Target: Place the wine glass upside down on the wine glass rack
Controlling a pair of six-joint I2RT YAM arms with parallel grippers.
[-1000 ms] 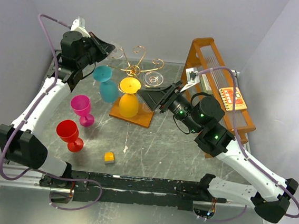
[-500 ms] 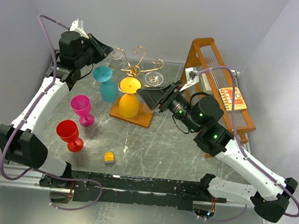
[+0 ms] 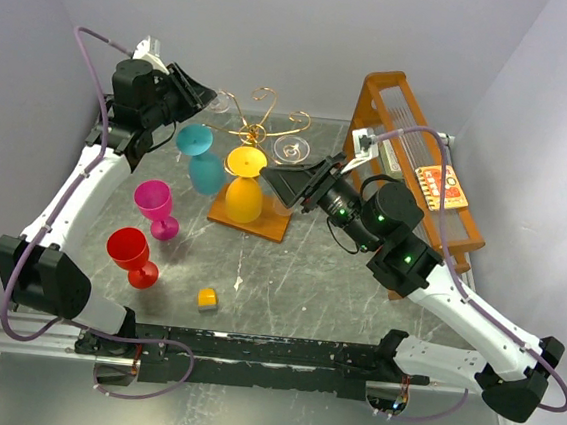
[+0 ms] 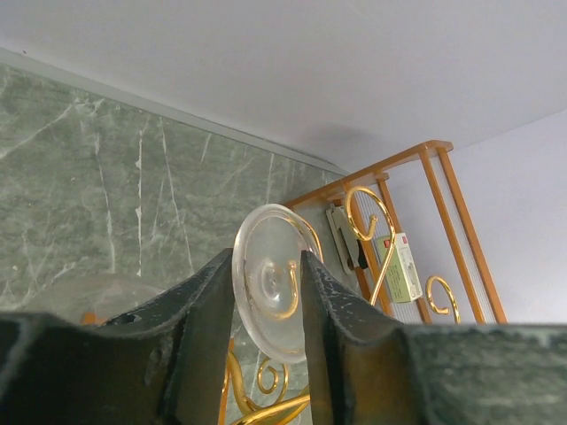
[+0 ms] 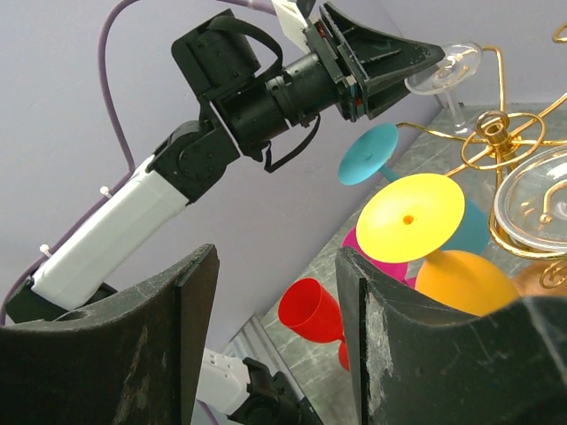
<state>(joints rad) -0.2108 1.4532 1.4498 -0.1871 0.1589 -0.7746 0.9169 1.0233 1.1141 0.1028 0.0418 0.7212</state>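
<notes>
Jaws of the left pincer [image 4: 267, 266] stand partly apart, one on each side of the round foot of the clear wine glass [image 5: 446, 67]. Their inner faces sit right at the foot's edge, and I cannot tell whether they press on it or only flank it. The glass is upside down, foot uppermost and stem pointing down, at the far left side of the wine glass rack [image 3: 254, 129], well above the desk [image 3: 298, 274]. A gold curl of the rack shows through the foot, so the foot seems to lie in that scroll arm, though the contact itself is not plain. The bowl is mostly hidden.

Further out, the right pincer [image 5: 276, 253] is spread wide and empty, near the right side of the rack and pointing across it. A teal glass [image 3: 204, 161] and a yellow glass [image 3: 245, 185] sit inverted at the rack. A pink glass [image 3: 156, 206] and a red glass [image 3: 131, 255] stand upright on the desk beside the left arm.

The clear glass looks light, stiff and smooth, so likely slippery between hard pads and easily chipped. The thin stem is its weak point. The foot's rim, or the stem just under it, is the sensible hold. The wire rack looks springy and may sway if nudged.
</notes>
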